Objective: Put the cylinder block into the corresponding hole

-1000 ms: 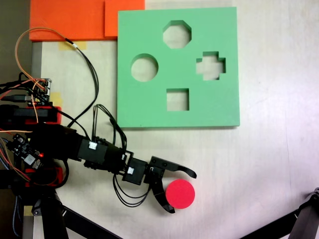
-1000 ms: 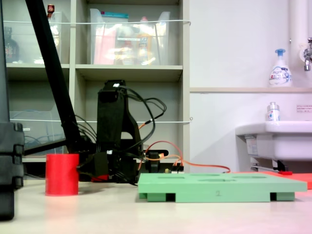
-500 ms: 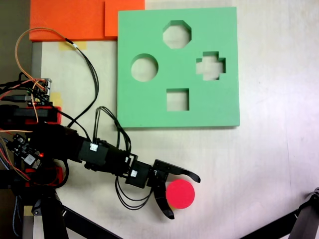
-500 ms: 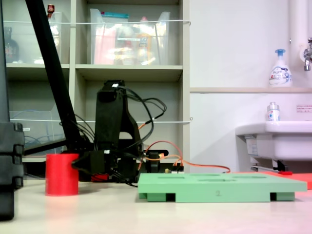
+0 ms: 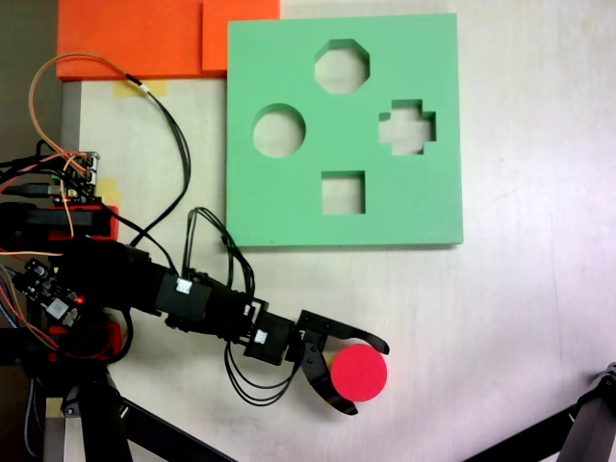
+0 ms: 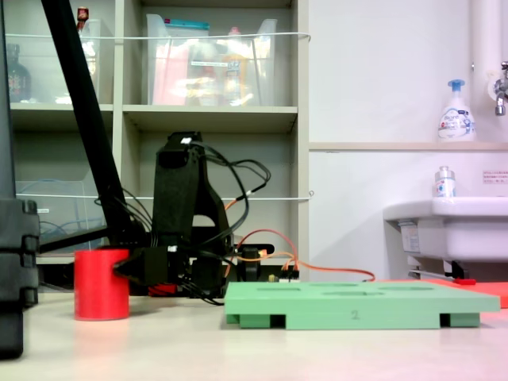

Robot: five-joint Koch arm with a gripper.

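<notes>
Surface: pale tabletop (image 5: 520, 289), with shelving and a sink behind it in the side-on fixed view.
Board: square green foam board (image 5: 289, 207) lying flat, orange foam sheets (image 5: 135, 38) touching its far left corner.
Corresponding hole (image 5: 279, 130): round cut-out at the board's left, bare.
Cylinder block (image 5: 358, 373): upright on the table, well off the board's near edge (image 6: 101, 283).
Gripper (image 5: 370, 377): jaws closed on the cylinder block, one on each side of it; they grip it.
</notes>
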